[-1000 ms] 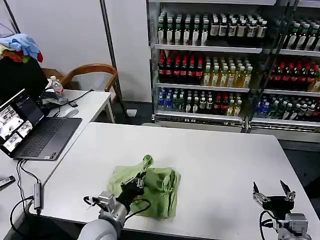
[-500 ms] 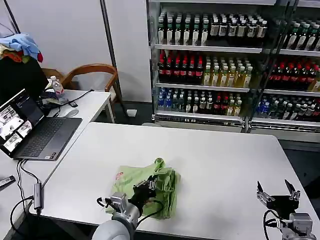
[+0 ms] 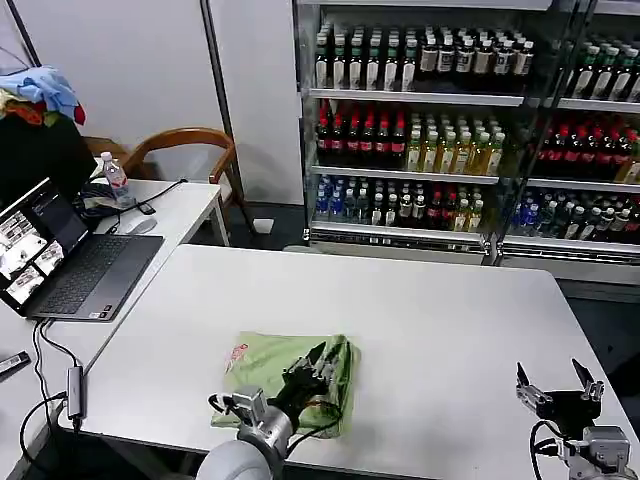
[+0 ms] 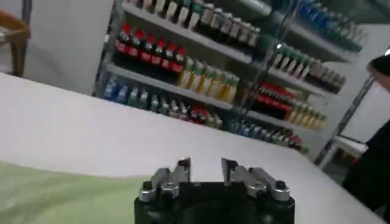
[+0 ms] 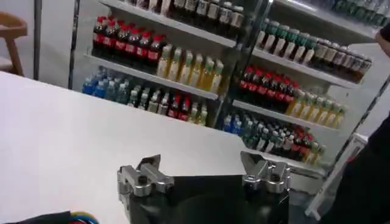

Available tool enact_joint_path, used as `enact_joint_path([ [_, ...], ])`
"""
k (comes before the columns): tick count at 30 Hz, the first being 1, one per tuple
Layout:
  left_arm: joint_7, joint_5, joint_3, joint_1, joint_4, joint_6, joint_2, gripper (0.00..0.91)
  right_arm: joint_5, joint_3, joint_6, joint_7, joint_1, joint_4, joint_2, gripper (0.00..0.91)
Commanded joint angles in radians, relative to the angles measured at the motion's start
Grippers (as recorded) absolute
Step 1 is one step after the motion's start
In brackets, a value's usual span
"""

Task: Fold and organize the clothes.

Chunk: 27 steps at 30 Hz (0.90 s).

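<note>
Item: light green polo shirt (image 3: 285, 372), one piece, lying as a folded, roughly rectangular bundle on the white table (image 3: 440, 320) near its front edge, left of centre. A red-and-white print shows at the bundle's left end; the right end is thicker and rumpled.

Handling, as judged: soft, light, limp fabric. It will not hold a shape when lifted, and layers may slip apart or unfold if only the top ply is pinched. No fragility. Best hold is likely a thick folded edge or corner, pinching through all layers, or both ends at once to keep the fold flat.

Left gripper (image 3: 312, 372): low over the right part of the shirt, fingers parted a little, nothing between them in the left wrist view (image 4: 203, 168); the green cloth lies just beside and below.

Right gripper (image 3: 557, 386): at the table's front right corner, well apart from the shirt, fingers spread wide and empty (image 5: 203, 171).
</note>
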Motion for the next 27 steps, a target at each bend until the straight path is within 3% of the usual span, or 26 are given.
enact_joint_path([
  [1, 0.088, -0.008, -0.048, 0.03, -0.094, -0.104, -0.012, 0.907, 0.002, 0.004, -0.006, -0.002, 0.007, 0.001, -0.008, 0.907],
  [7, 0.077, 0.038, -0.28, 0.106, -0.106, -0.145, 0.143, 0.907, 0.002, -0.046, -0.003, -0.004, 0.067, -0.003, -0.01, 0.907],
  [11, -0.014, 0.056, -0.421, 0.185, -0.032, -0.061, 0.209, 0.907, 0.002, -0.081, 0.0, -0.004, 0.111, 0.007, -0.007, 0.907],
  [19, -0.074, 0.085, -0.423, 0.22, 0.134, -0.028, 0.168, 0.907, -0.005, -0.121, 0.001, -0.003, 0.159, -0.01, -0.006, 0.907],
  [27, -0.044, 0.063, -0.358, 0.183, 0.157, -0.045, 0.117, 0.907, -0.006, -0.099, 0.004, -0.004, 0.136, -0.008, -0.013, 0.907],
])
